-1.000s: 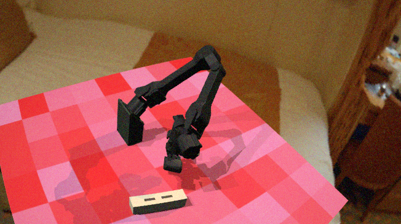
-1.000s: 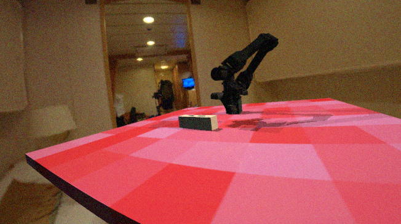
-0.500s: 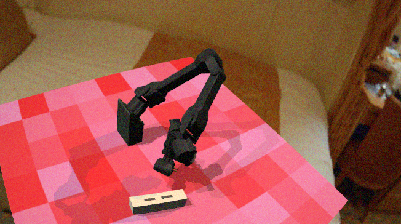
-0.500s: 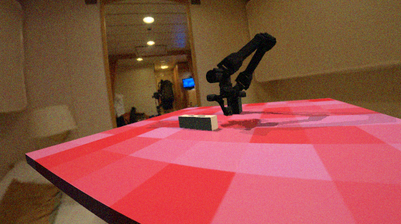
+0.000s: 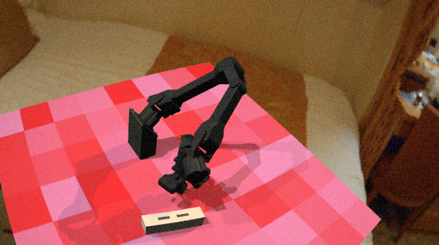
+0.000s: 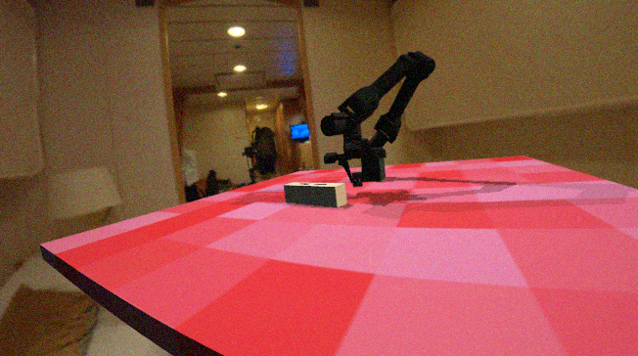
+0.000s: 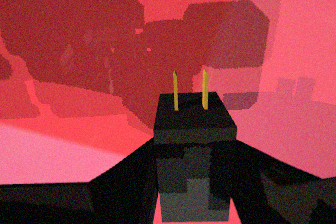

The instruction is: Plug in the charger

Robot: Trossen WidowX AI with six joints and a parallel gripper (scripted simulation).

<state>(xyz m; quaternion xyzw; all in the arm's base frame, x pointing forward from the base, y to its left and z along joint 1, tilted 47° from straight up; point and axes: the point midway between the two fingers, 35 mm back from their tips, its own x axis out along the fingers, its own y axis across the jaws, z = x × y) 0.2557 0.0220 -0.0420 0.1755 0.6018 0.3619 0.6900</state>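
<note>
Item 1, claw (image 7: pixel 192 165): clenched on the dark body of the two-prong charger (image 7: pixel 194 120), one black finger (image 7: pixel 125 175) pressing each side, as the wrist view shows. The claw hangs above the bench (image 5: pixel 276 206), tilted downward.

Item 2, prongs (image 7: pixel 190 90): two brass blades projecting from the charger's far face, ahead of the claw. They appear parallel and level with each other, pointing down and forward at the checked red-and-pink surface. In the top view they show as tiny tips below the claw (image 5: pixel 184 190).

Item 3, power strip (image 5: pixel 173 219): cream top and sides, lying flat on the bench ahead of the claw and below it, well apart from the prongs. Two slot outlets face upward. Which slot counts as the left outlet (image 5: pixel 163 218) is a judgement from the top view. The strip is out of the wrist view.

Item 4, arm base (image 5: pixel 142 136): dark block behind the claw.

Handling note, judged: the step in hand is carrying the charger over the strip. To do it well, the claw should arrive directly above the left slot, turn the prongs square to the strip's top face, match blade line to slot line, then press straight down so that both blades meet the shutter together. A tilted entry would likely jam.
</note>
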